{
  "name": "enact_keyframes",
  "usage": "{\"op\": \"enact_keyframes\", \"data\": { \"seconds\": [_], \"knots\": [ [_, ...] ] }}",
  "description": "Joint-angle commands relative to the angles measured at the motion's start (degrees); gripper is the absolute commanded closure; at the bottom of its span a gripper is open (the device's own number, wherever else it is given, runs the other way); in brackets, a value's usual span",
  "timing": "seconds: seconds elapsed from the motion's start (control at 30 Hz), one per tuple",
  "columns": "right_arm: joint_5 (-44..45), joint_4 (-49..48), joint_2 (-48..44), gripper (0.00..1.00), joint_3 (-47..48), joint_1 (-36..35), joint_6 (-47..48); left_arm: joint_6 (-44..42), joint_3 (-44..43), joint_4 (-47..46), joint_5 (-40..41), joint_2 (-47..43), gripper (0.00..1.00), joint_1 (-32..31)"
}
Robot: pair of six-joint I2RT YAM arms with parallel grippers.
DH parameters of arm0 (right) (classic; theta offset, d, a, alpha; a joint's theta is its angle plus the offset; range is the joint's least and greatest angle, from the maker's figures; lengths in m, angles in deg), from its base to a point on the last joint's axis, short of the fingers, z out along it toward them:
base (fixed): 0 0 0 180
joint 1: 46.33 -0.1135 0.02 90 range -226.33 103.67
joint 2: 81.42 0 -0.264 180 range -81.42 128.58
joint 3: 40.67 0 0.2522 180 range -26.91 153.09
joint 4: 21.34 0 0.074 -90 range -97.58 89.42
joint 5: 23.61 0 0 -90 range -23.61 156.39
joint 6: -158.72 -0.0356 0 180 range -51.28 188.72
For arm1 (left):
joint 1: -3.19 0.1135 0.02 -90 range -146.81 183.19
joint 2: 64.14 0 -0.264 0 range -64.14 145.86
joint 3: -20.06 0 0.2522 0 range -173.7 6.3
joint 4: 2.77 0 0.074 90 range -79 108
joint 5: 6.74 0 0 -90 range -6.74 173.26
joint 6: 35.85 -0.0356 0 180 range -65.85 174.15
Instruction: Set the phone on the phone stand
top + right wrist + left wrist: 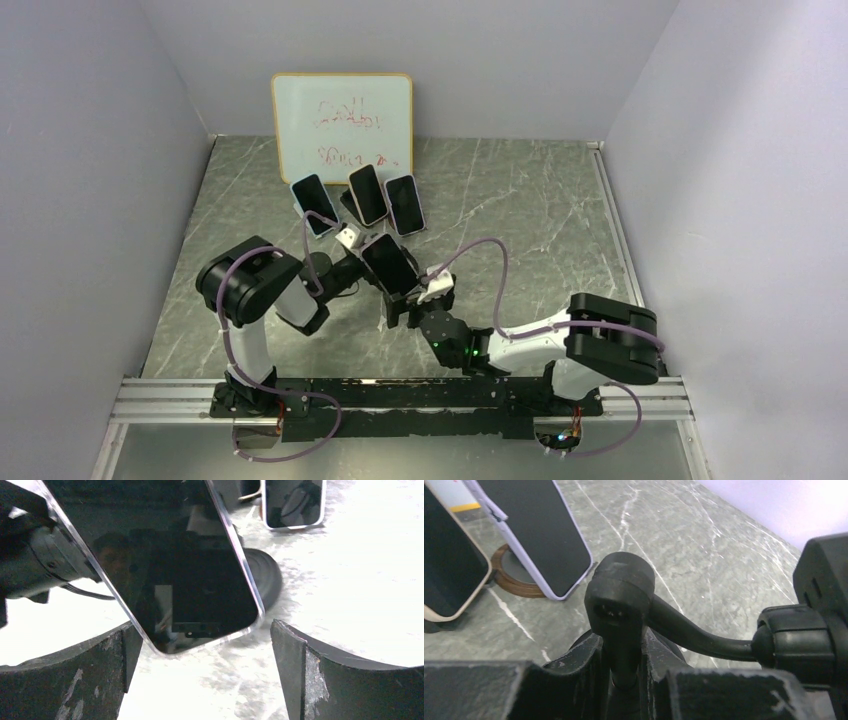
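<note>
Phone (390,265), black-screened and tilted, is pictured from above at the middle of the marble table (540,200), raised off the surface between the left gripper (355,268) and the right gripper (410,300). The table is closed in by pale walls on the left, back and right, and by an aluminium rail (400,395) at the near edge. Bare marble is left to the right of the phones and along the left side. Four phones are counted in all. Three further phones (368,195) are propped in a row before the whiteboard (342,125), just behind the central one.

From the left wrist, the black phone stand (619,605) is shown clamped by its stem between the left fingers (579,662), which are pressed in on it from both sides. Two of the propped phones are visible beyond: a lavender-cased phone (539,535) on a round wooden base (514,582), and a beige-cased phone (449,570) at the frame's edge.

From the right wrist, the phone (165,565) is seen hanging tilted above and between the right fingers (340,675), which are spread wide. Its lower edge lies close to the left-hand finger, though contact cannot be told. The other finger is kept well apart from it. One propped phone (292,502) is visible behind.
</note>
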Motion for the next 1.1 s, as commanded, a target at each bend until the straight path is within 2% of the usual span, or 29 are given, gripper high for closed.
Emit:
{"op": "enact_keyframes", "data": {
  "seconds": [0.0, 0.2, 0.3, 0.4, 0.5, 0.57, 0.67, 0.7, 0.77, 0.8, 0.83, 0.87, 1.0, 1.07],
  "knots": [
    [5.1, 1.9, -4.2, 0.0, -3.3, 0.5, 2.4, 0.7, 0.1, -8.2, 3.3, 1.2, 0.95, 2.1],
    [5.9, -0.2, -9.8, 0.0, -7.3, 0.1, 6.1, -0.8, -2.9, -4.0, 1.4, 1.2, 0.95, 2.1],
    [7.0, -5.1, -13.8, 0.0, -11.0, -0.3, 11.8, -2.7, -6.5, 2.3, -2.3, 1.4, 0.95, 2.2],
    [2.5, -7.6, -19.0, 0.0, -13.3, -0.2, 18.4, -4.6, -10.1, 7.7, -7.5, 1.8, 0.95, 2.1],
    [-2.0, -4.5, -22.8, 0.0, -12.9, 0.1, 23.1, -6.6, -12.2, 9.9, -11.4, 2.7, 0.95, 2.0],
    [-2.6, 0.2, -23.3, 0.0, -11.2, 0.8, 22.3, -6.8, -13.2, 10.8, -11.3, 3.2, 0.95, 2.0],
    [-3.8, 1.6, -22.9, 0.0, -10.0, 1.2, 21.1, -6.6, -14.0, 10.7, -11.4, 4.1, 0.95, 1.9],
    [-5.8, 1.7, -22.2, 0.0, -9.4, 1.8, 20.4, -6.3, -14.8, 11.1, -12.1, 4.5, 0.91, 1.8],
    [-6.9, 2.3, -20.6, 0.0, -8.0, 2.4, 20.4, -6.3, -15.0, 11.7, -11.9, 4.2, 0.68, 1.7],
    [-7.8, 3.1, -19.8, 0.0, -7.0, 3.0, 19.0, -6.4, -14.7, 11.6, -11.2, 3.8, 0.59, 1.7],
    [-8.8, 4.6, -19.0, 0.0, -5.9, 3.7, 18.0, -6.7, -14.0, 11.2, -10.4, 3.2, 0.35, 1.7],
    [-10.4, 5.9, -18.3, 0.0, -5.1, 4.5, 17.1, -7.0, -13.3, 10.8, -9.3, 2.5, 0.21, 1.7],
    [-19.2, 6.1, -17.5, 0.0, -4.6, 8.8, 13.7, -8.0, -10.4, 10.6, -5.5, -1.2, 0.05, 1.7],
    [-21.7, 6.7, -17.3, 0.0, -4.0, 10.3, 12.6, -8.5, -8.6, 10.4, -3.6, -3.2, 0.03, 1.7]
  ]
}}
